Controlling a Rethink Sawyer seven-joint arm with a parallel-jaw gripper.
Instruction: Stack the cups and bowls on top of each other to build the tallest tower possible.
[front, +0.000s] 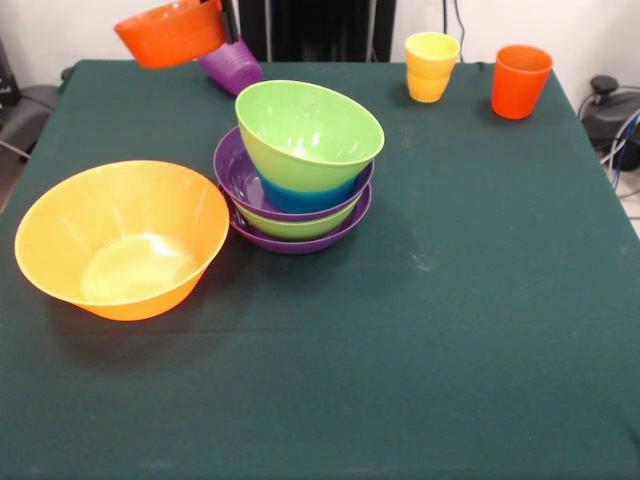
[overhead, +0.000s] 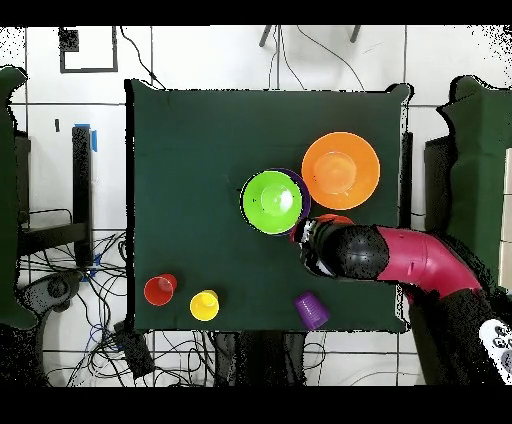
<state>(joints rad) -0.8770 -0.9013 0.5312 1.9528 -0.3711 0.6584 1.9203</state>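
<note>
While a dark green cloth covers the tabltop's whole surface, call it the tabletop (front: 450, 330), pale floor with loose cables surrounds it in the overhead view. Only that view shows the red and black arm (overhead: 420, 262) reaching in from the right, its dark head hiding most of the red-orange bowl (overhead: 333, 218). From the front, the same red-orange bowl (front: 172, 33) hangs tilted in the air at the far left, a black finger of the end effector (front: 222, 22) pressed at its rim, so the end effector is grasping that bowl. Just behind and below it the ribbed purple cup (front: 232, 66) lies on its side.

Near the middle stands the tower (front: 298, 170): a wide purple bowl at the bottom, then green, purple, blue, and a tilted green bowl (front: 310, 130) on top. Just left of it and nearer the camera sits the very large yellow-orange bowl (front: 122, 238), apart from the tower. At the far right edge stand the stacked yellow-orange cups (front: 431, 66) and, beside them, the orange-red cup (front: 520, 80), well apart from the tower
</note>
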